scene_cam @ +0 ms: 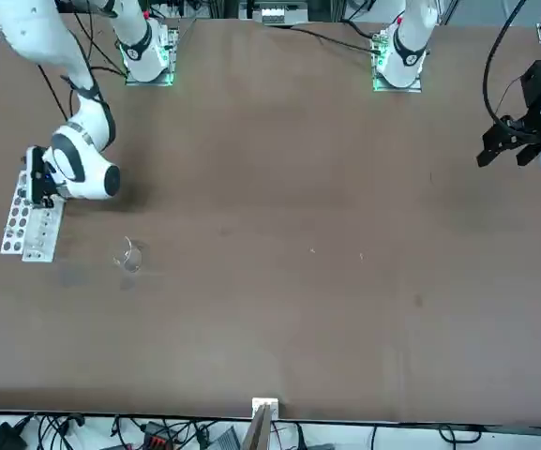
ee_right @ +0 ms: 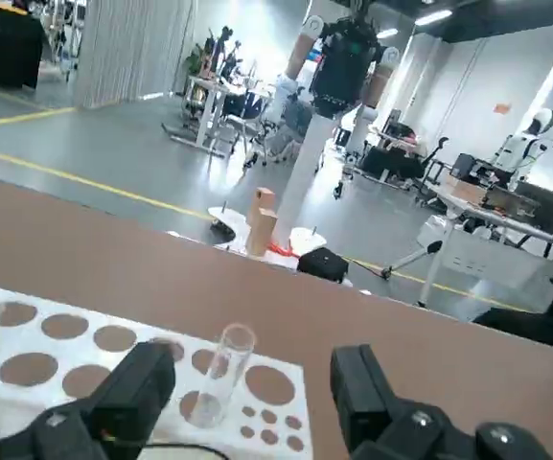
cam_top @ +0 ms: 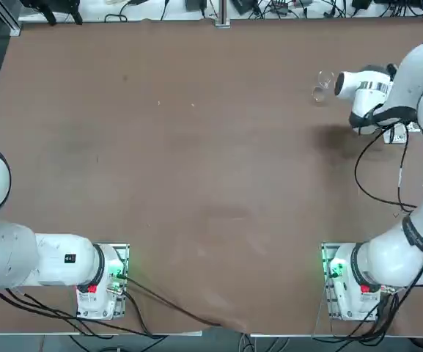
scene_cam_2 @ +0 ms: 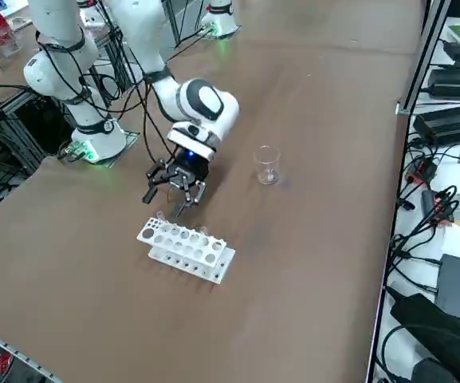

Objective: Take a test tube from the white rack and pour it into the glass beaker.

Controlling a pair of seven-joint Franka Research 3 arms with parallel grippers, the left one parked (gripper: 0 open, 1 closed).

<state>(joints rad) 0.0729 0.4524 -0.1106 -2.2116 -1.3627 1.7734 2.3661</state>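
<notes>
**White rack under open black jaws, glass beaker apart**

White, narrow, rectangular plastic rack (scene_cam_2: 186,250), top dotted with rows of round holes, lying flat on the brown table (scene_cam_2: 309,239) near its right edge. Hanging low over one end of it, the right arm's black two-finger gripper (scene_cam_2: 183,190), jaws spread and holding nothing. Seen from the wrist, a single clear glass test tube (ee_right: 220,374) standing upright in one of the rack's (ee_right: 84,359) end holes, framed between the two dark fingers (ee_right: 137,388) without touching either; gripper (ee_right: 247,398) level with the tube's upper half. From the front, gripper (scene_cam: 37,178) over the rack's (scene_cam: 26,225) far end, white wrist housing just beside it. Small clear colourless glass beaker (scene_cam_2: 267,166) with thin round rim standing upright on bare tabletop, near the rack but clearly apart from it, on the side away from the table edge. Same beaker (scene_cam: 129,255) visible from the front to the side of the rack, and from overhead (cam_top: 322,86) just beyond the white wrist; rack mostly hidden beneath the arm in that overhead view. Beaker contents not discernible.
</notes>
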